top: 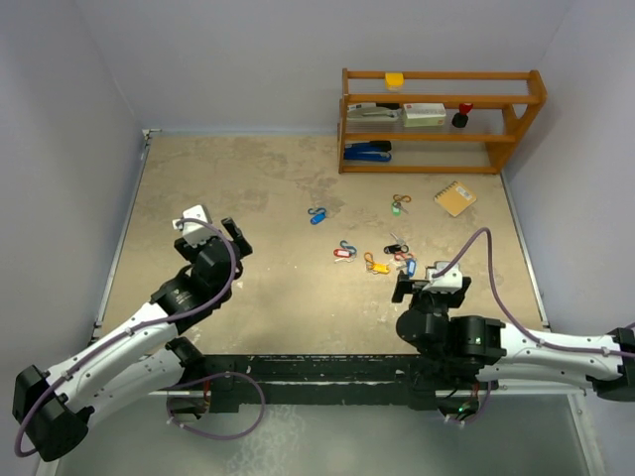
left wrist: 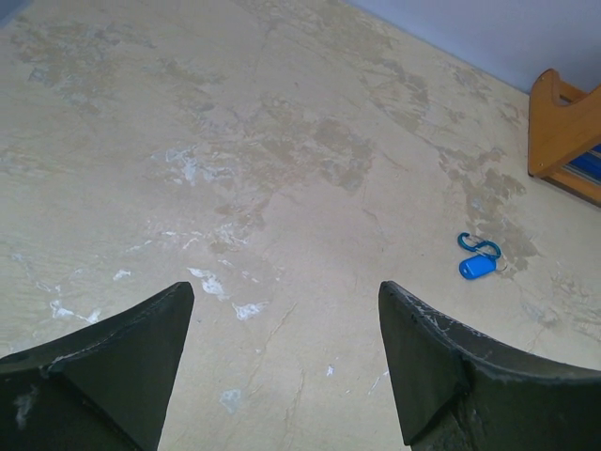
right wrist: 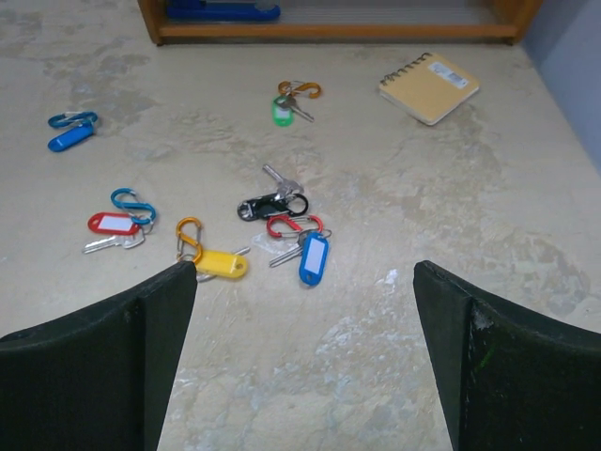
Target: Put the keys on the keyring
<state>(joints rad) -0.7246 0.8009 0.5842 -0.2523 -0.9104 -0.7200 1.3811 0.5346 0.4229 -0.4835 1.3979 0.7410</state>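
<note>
Six tagged keys [right wrist: 315, 258], one notebook [right wrist: 429, 87], one shelf [top: 446, 75]

No readable text or labels anywhere.

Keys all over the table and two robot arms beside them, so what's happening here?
It's early in the job: nothing is held yet. The right gripper hangs open just short of a cluster of keys with red, yellow, black and blue tags. The left gripper is open too, over bare table, facing a lone blue-tagged key. A green-tagged key lies farther back near a notebook.
</note>
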